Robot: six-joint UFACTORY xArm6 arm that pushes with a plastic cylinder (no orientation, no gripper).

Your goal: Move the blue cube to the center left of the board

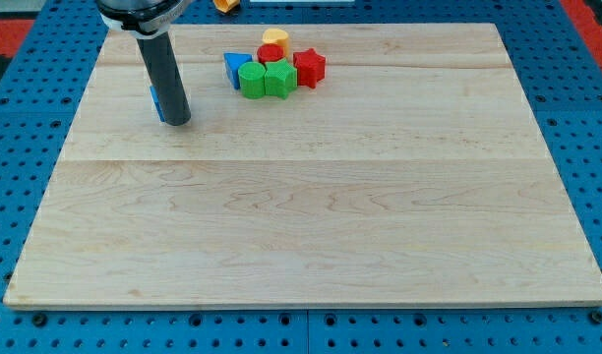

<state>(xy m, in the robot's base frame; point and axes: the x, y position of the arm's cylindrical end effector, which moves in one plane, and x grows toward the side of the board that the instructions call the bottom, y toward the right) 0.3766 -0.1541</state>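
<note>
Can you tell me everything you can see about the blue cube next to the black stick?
The blue cube is mostly hidden behind the dark rod, so only a thin blue sliver shows at the rod's left edge. It sits on the wooden board in the upper left part of the view, apart from the other blocks. My tip rests right beside it, seemingly touching. Its full shape and surface cannot be made out.

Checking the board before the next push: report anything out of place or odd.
One orange block lies off the wooden board, beyond its top edge. My tip almost hides the blue cube. Nothing looks damaged.
</note>
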